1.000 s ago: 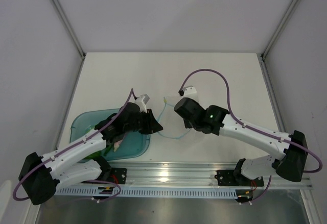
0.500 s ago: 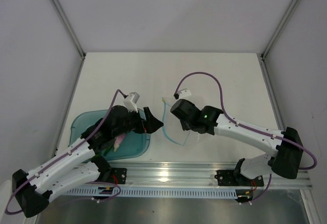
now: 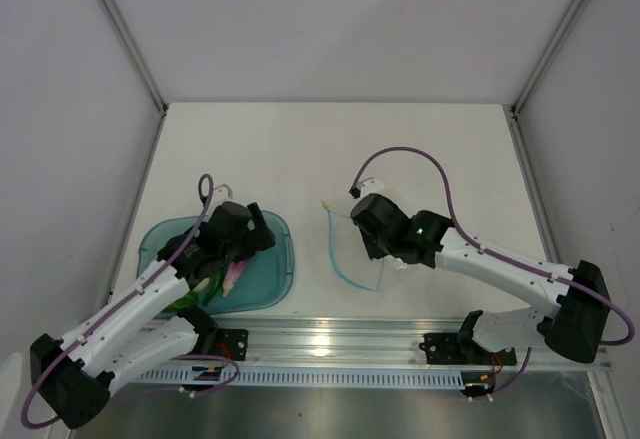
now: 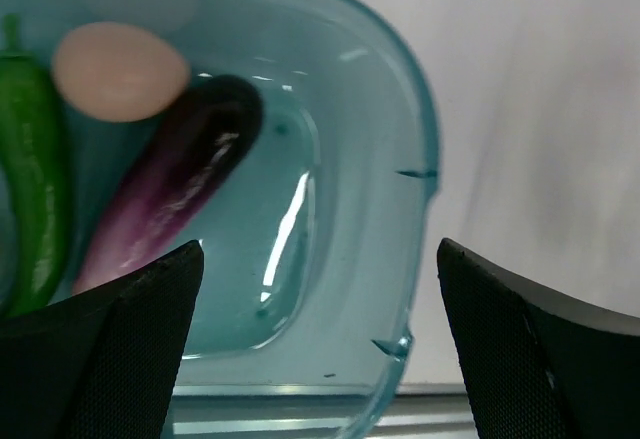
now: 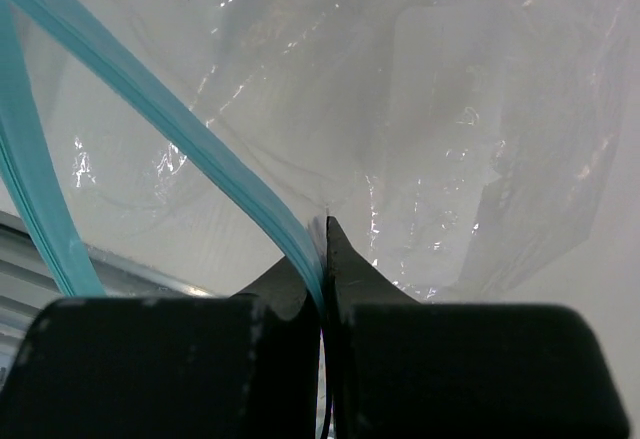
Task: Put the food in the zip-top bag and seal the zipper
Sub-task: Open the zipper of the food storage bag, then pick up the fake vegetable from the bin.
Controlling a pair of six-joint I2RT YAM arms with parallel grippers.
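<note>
Food lies in the teal tray (image 3: 283, 281): a purple eggplant (image 4: 180, 184), a long green vegetable (image 4: 35, 189) and a pale round piece (image 4: 120, 71). From above they show beside the left arm as a pinkish eggplant (image 3: 227, 279) and a green vegetable (image 3: 188, 296). My left gripper (image 3: 260, 238) hovers open over the tray's right end (image 4: 425, 159), nothing between its fingers (image 4: 150, 309). The clear zip-top bag (image 3: 358, 244) hangs slack at table centre. My right gripper (image 5: 325, 227) is shut on its light-blue zipper (image 5: 200, 139). No food shows inside the bag (image 5: 450, 109).
An aluminium rail (image 3: 330, 344) runs along the near edge, just below the tray. Purple cables (image 3: 410, 154) loop above both arms. White walls with metal posts close in the table at the left, right and back.
My left gripper has opened wide and drawn back from the bag's mouth to above the tray. My right gripper, still holding the bag, has shifted slightly nearer.
</note>
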